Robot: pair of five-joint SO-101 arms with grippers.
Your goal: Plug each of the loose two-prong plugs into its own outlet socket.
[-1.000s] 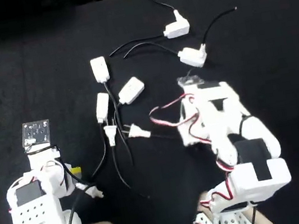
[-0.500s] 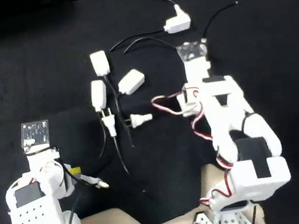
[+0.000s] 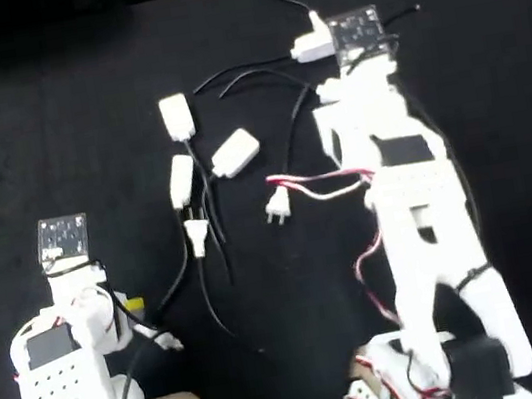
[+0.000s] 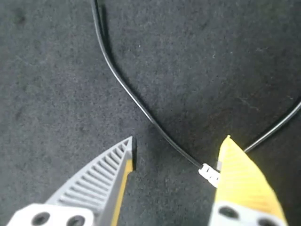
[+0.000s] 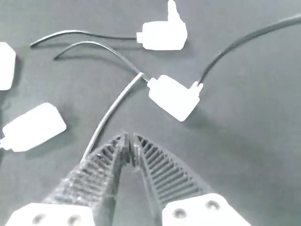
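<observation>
My right gripper is shut above a black cable, its tips near a white outlet socket. A two-prong plug lies on the black table beside that arm. My left gripper is spread wide over a second cable, holding nothing.

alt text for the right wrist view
The right gripper, fingers together, hangs over a black cloth beside a thin cable that runs to a white plug block. A second white block lies farther out, and a third block off to the side.
</observation>
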